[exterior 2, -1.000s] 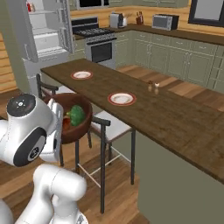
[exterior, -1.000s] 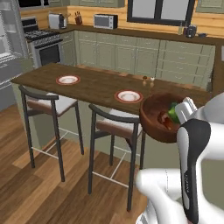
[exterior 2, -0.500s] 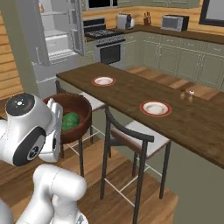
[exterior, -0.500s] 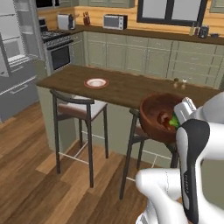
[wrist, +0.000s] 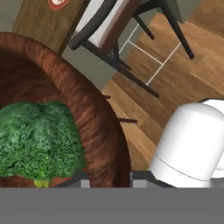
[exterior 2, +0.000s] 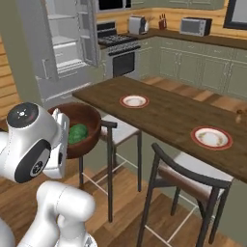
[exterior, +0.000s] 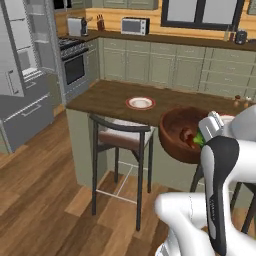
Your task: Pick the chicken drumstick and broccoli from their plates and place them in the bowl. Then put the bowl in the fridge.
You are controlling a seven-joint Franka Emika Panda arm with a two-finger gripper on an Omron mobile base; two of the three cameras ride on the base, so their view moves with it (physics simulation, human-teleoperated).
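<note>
Carrying is the step in hand: the bowl [wrist: 94, 118] is held clear of the counter, its rim pinched between the fingertips of the gripper [wrist: 109, 181], one tip inside the wall and one outside. Inside the bowl the broccoli [wrist: 39, 135] is seen lying against the near wall, and in the left base view a reddish piece beside the green, judged to be the chicken drumstick [exterior: 187, 136], is made out low in the bowl. The loading is therefore judged finished, and only the delivery is left.

Just beyond the bowl a stool [exterior: 121, 137] is tucked under the wooden counter [exterior 2: 169, 113]. On the counter the two plates are seen, one near the end [exterior 2: 134, 101] and one farther along [exterior 2: 211, 137], both bare of food and well apart.

Farther off, past the counter's end and beside the steel range [exterior 2: 120, 60], the fridge [exterior 2: 60, 46] is seen standing with its door open and pale shelves exposed.

For the next move, the base is to be driven round the stool and counter end toward the fridge, with the bowl kept level so nothing is tipped out, and a free shelf is to be lined up with before the bowl is slid in and released.
</note>
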